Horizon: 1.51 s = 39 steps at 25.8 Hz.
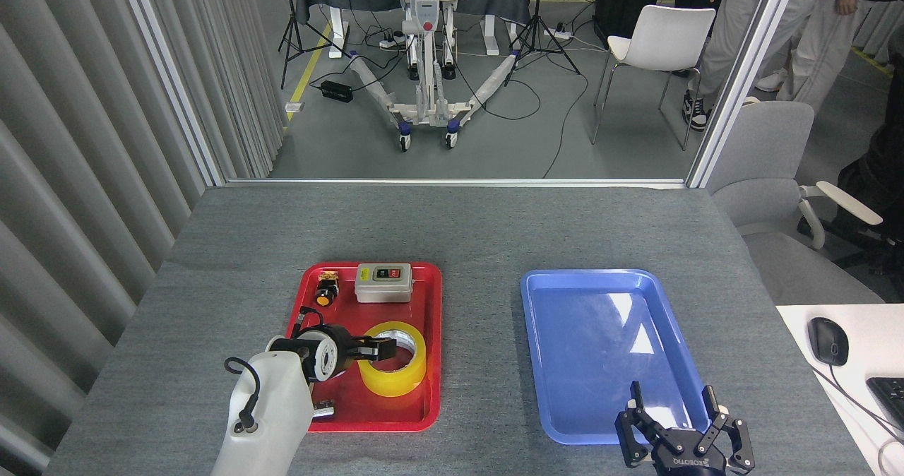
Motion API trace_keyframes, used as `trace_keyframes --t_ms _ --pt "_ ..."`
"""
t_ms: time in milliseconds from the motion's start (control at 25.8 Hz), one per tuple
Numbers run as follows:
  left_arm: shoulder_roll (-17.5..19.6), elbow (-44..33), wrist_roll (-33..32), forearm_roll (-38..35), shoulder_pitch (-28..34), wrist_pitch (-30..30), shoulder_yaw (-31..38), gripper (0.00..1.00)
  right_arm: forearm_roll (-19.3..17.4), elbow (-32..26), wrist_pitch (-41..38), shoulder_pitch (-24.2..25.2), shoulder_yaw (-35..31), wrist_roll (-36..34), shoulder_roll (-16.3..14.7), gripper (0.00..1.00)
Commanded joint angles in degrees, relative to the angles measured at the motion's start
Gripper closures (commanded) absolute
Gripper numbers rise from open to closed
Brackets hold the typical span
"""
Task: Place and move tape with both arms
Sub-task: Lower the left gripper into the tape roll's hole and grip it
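Wide roll of translucent yellow packing tape (393, 369) lies flat in near part of red plastic tray (431, 335). Left end effector (378, 349), black, at roll's left rim; finger spread cannot be told. Right end effector (681, 426), fingers spread wide, empty, at near edge of blue plastic tray (544, 363). Both trays on grey worktop (480, 236).

Readable only in one spot: white "ROBOTIQ" lettering, upside down from the head view, on the black palm of the right two-fingered gripper (684, 419), just below its spread fingers.

Far to that gripper's upper left, on the grey rectangular switch box (383, 282) in the red plastic tray (432, 349): a yellow label beside one green and one red button, markings too small to read.

On the white core of the yellow translucent tape roll (392, 368): print, illegible.
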Motion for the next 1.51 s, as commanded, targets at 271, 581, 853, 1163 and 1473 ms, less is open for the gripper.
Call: trace_keyframes --t_ms 271,581,853,1163,1473 --pt "0.1 0.4 0.4 -0.2 0.1 -0.6 -0.5 0.0 0.0 0.6 0.0 0.0 0.1 0.0 0.2 0.0" --pt "-0.4 1.4 0.4 -1.0 0.0 -1.3 -1.3 0.08 0.1 1.3 0.0 0.0 0.1 0.0 0.2 0.0" --pt "-0.2 2.0 0.4 -1.1 0.0 -1.3 -1.3 0.16 -0.2 1.3 0.0 -0.1 0.0 -0.1 0.2 0.0" --pt "-0.3 2.0 0.7 -1.0 0.0 -1.3 -1.3 0.29 -0.3 1.3 0.1 0.0 0.0 -0.1 0.3 0.0" --pt "0.0 1.9 0.6 -0.9 0.1 -2.8 -1.2 0.54 -0.2 1.3 0.1 0.0 0.0 0.0 0.8 0.0"
